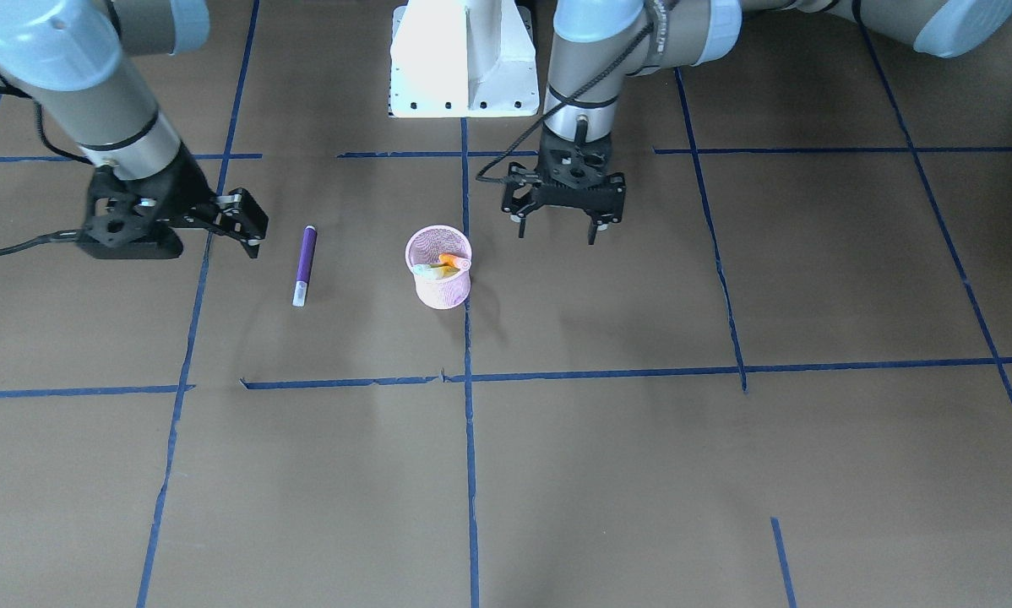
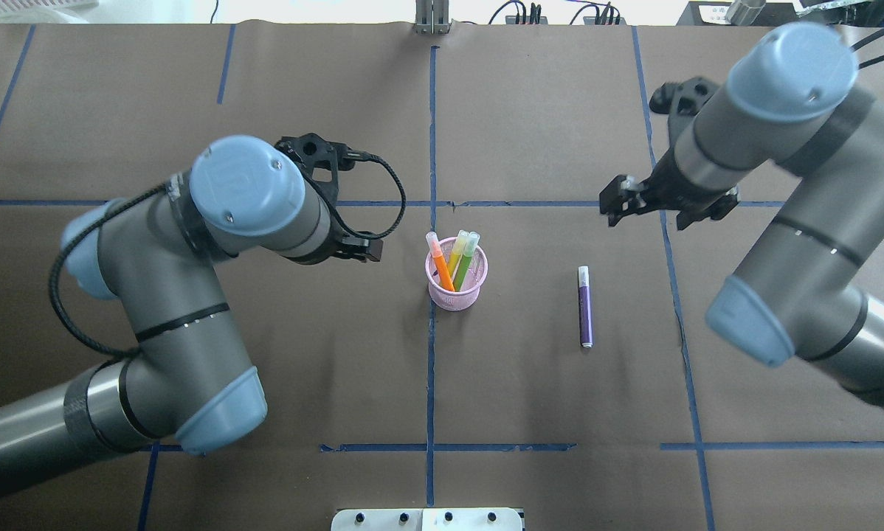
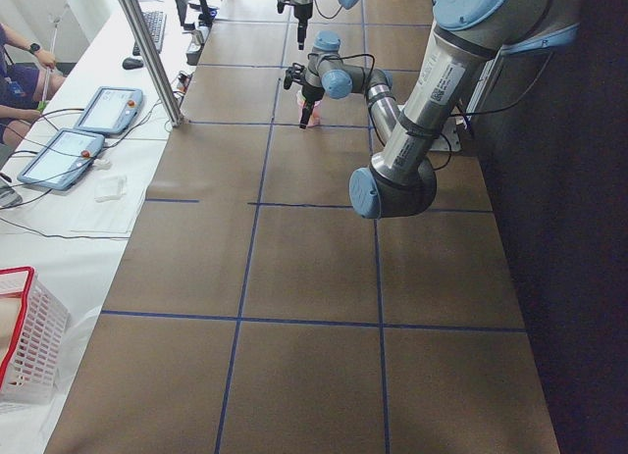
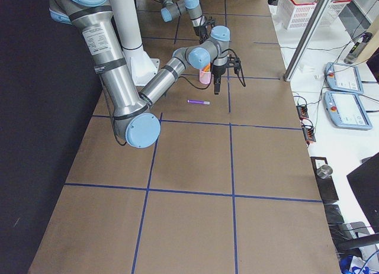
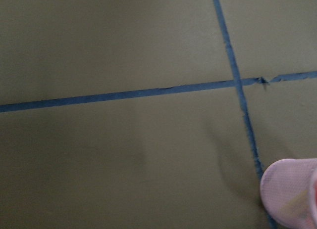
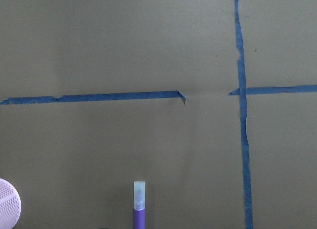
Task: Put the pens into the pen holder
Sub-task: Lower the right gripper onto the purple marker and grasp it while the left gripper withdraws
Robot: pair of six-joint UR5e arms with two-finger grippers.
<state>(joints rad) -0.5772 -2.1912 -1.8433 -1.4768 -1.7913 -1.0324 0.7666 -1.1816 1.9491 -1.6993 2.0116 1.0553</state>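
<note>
Nearest the robot, the purple pen (image 2: 585, 310) lay flat on the tabletop (image 2: 530, 383), pale cap pointing away, at about 3 o'clock from the pen holder (image 2: 457, 299) and well apart from it. It was the one pen not yet collected. The holder stood upright on the central tape line. An orange pen (image 2: 443, 270), a yellow pen (image 2: 456, 258) and a green pen (image 2: 466, 264) stood in it, leaning caps-up on the far rim, probably because they are longer than the cup is deep. Farther out, at roughly 10 o'clock from the holder, the left end effector (image 1: 557, 226) hung above the tabletop with its jaws spread wide and nothing between them, likely held off to leave the cup's mouth clear. Farthest, at about 1 o'clock from the purple pen, the right end effector (image 2: 608, 208) hovered, seemingly parted and empty. Being the closer arm, it looked best placed to drop across the barrel.
</note>
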